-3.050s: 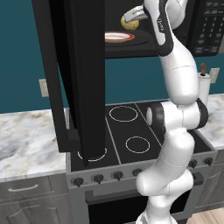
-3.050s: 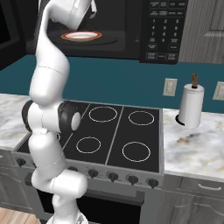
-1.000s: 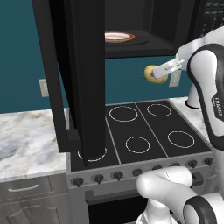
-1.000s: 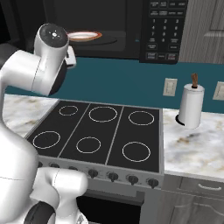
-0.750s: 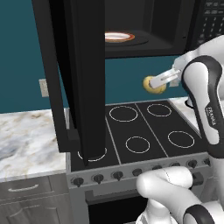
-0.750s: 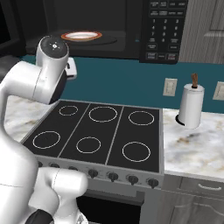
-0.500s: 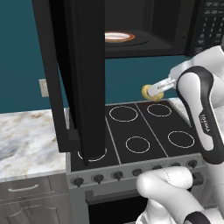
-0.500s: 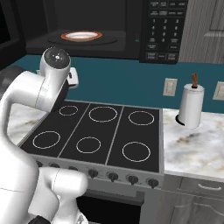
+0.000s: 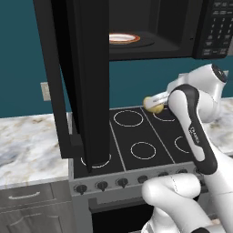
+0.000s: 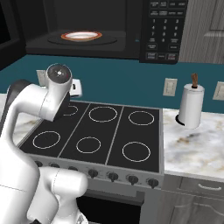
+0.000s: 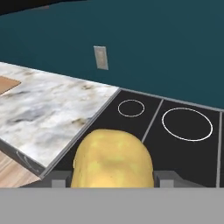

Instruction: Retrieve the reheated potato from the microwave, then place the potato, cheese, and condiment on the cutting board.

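Left base view: the microwave (image 9: pixel 136 32), a glossy black box, hangs with its door swung wide toward 9 o'clock; inside sits a white plate (image 9: pixel 124 38) with an orange rim, bare. Below it, at about 3 o'clock from the middle of the picture, the tool (image 9: pixel 154 103) is clenched on the potato (image 9: pixel 152 104), a smooth pale-yellow oval, above the back of the flat black stove (image 9: pixel 136 141). By my reading the retrieval is done; carrying the potato to the board, then the cheese and the condiment, is left.

Right base view: the microwave's black keypad (image 10: pixel 162 26) sits at 1 o'clock. A white paper-towel roll (image 10: pixel 191 109) stands upright on the veined marble tabletop (image 10: pixel 192 148) at 3 o'clock. The arm's white shell hides the grip here.

Hand view: the potato fills 6 o'clock, dimpled and matte, pinched between the two grey fingertips (image 11: pixel 168 178). At 9 o'clock, a corner of the cutting board (image 11: pixel 8 84), flat and light brown, lies on the marble, well apart from the potato.
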### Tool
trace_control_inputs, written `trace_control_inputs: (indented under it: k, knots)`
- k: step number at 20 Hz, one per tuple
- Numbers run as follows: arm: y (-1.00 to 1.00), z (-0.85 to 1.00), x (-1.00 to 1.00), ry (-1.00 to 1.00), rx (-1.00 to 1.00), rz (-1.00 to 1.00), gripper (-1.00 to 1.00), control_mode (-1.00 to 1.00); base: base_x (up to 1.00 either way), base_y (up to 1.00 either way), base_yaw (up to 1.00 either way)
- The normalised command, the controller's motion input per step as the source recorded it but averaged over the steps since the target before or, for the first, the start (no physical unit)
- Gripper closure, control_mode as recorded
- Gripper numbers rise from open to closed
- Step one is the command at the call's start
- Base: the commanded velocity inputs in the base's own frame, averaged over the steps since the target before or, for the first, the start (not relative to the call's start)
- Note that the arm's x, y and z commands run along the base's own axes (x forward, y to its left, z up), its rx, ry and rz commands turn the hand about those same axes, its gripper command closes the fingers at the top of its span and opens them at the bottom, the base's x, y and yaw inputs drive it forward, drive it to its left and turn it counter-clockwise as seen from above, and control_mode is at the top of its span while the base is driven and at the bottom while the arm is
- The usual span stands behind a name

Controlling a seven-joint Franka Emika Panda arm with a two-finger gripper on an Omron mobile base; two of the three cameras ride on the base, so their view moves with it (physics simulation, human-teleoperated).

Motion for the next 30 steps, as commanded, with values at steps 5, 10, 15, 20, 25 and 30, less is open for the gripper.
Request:
trace_control_inputs:
  k: [5, 10, 15, 20, 25, 30]
  knots:
    - [0.01, -0.27, 0.26, 0.01, 0.00, -0.06, 1.00, -1.00, 0.00, 0.00, 0.00]
    - [0.00, 0.00, 0.00, 0.00, 0.00, 0.00, 1.00, -1.00, 0.00, 0.00, 0.00]
    - [0.00, 0.00, 0.00, 0.00, 0.00, 0.00, 1.00, -1.00, 0.00, 0.00, 0.00]
    - [0.00, 0.00, 0.00, 0.00, 0.00, 0.00, 1.00, -1.00, 0.00, 0.00, 0.00]
    - [0.00, 0.00, 0.00, 0.00, 0.00, 0.00, 1.00, -1.00, 0.00, 0.00, 0.00]
    - [0.00, 0.00, 0.00, 0.00, 0.00, 0.00, 1.00, -1.00, 0.00, 0.00, 0.00]
